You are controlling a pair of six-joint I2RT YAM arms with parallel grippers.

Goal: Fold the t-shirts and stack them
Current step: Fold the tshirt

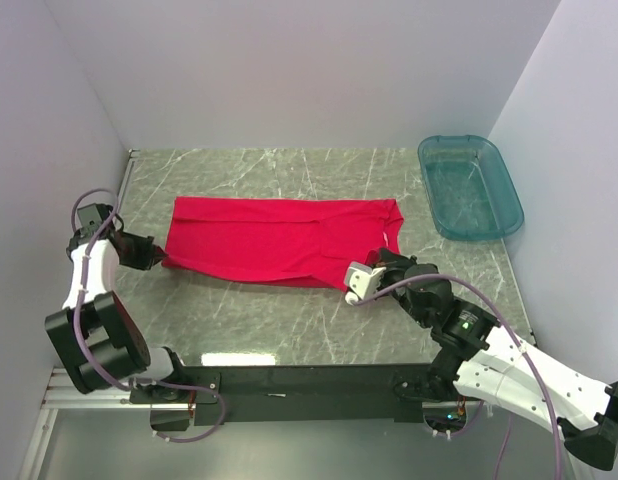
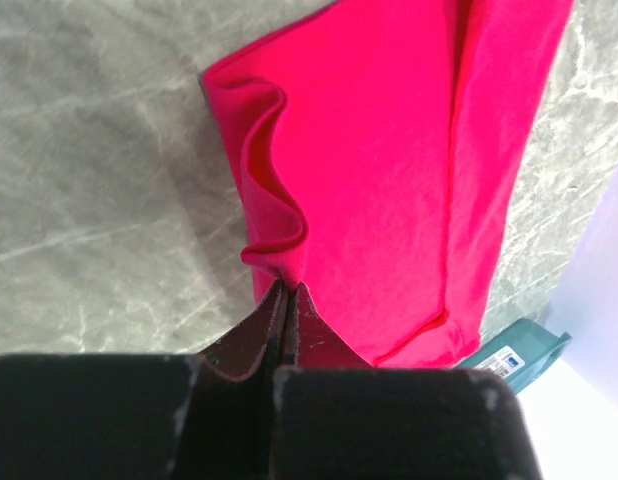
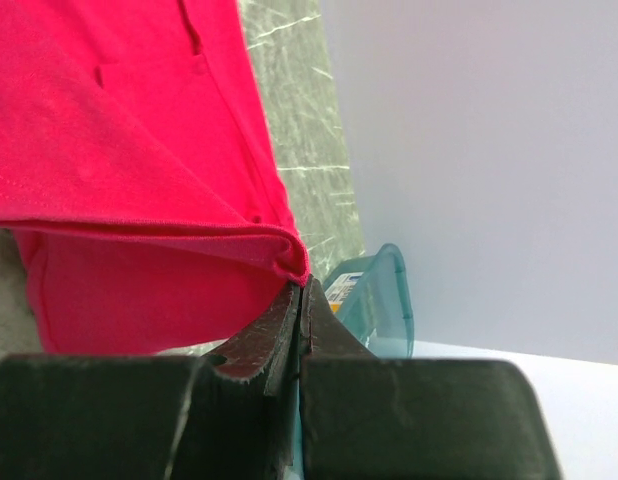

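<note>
Pinches t-shirt [image 1: 279, 240] edges thinly with left gripper [image 1: 152, 254] and right gripper [image 1: 375, 263], both clamped; may lose hold if tugged unevenly.

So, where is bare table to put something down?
Two free strips: behind the shirt up to the back wall, and in front of it down to the near edge. Crowded: both shirt ends, where the left fingers and right fingers pinch it, and the narrow gap beside the tub.

Matt cloth t-shirt [image 1: 269, 240], glossy table [image 1: 289, 322]
</note>
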